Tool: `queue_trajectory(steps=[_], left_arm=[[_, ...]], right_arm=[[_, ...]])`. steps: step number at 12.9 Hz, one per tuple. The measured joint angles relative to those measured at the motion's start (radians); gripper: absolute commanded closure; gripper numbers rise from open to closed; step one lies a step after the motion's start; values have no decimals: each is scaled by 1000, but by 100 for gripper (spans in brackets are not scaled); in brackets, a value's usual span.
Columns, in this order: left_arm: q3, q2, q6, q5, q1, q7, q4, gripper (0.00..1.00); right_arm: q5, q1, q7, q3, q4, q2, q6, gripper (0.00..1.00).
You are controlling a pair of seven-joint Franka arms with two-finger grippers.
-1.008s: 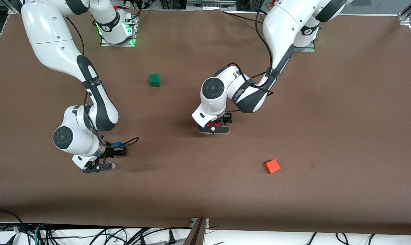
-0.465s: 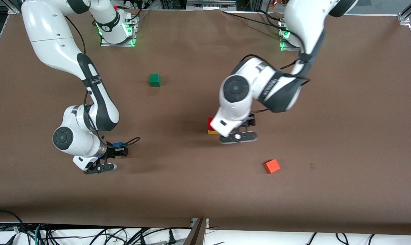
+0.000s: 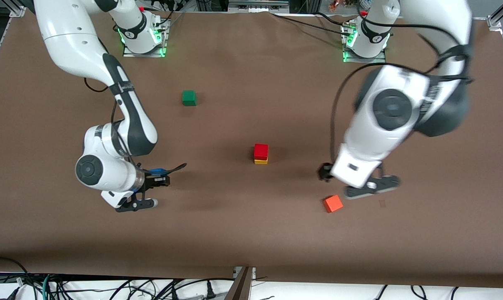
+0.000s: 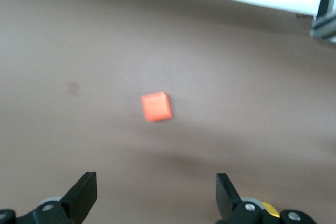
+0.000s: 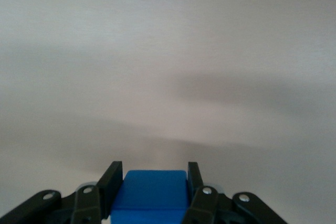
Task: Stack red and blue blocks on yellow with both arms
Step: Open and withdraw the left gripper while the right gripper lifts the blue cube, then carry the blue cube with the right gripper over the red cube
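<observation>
Right gripper [image 5: 151, 195] clamped on blue block [image 5: 149, 195], raised over table [image 3: 235, 233] at lower left of front view. Left gripper [image 4: 153, 200] spread wide, empty, at right of front view, over spot beside orange cube [image 3: 332, 203]. Red block [image 3: 260, 150] sits on yellow block [image 3: 260, 161] at frame centre. Green cube [image 3: 189, 98] upper centre-left, well apart.

A brown matte desk [image 3: 251, 233] fills the scene. Tangled black cables [image 3: 110, 287] lie along its near edge, and aluminium frame rails [image 3: 499, 14] stand at its corners.
</observation>
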Motion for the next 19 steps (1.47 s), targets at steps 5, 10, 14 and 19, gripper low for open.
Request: queue_trajectory(steps=[5,10,14,19], left_arm=[[-6,-89,-84,-27,192,170,2,0],[-7,-155,-221,-70,299,255,2,0],[-9,-157,-239,-71,328,306,-1,0],[-19,-158,-257,-83,333,325,-2,0]], right_arm=[[0,117,178,1,3,-36,-46,65],[0,214,329,1,3,-48,-50,65],[-5,325,468,0,8,-49,-48,65],[-5,415,596,0,50,-49,-47,65]])
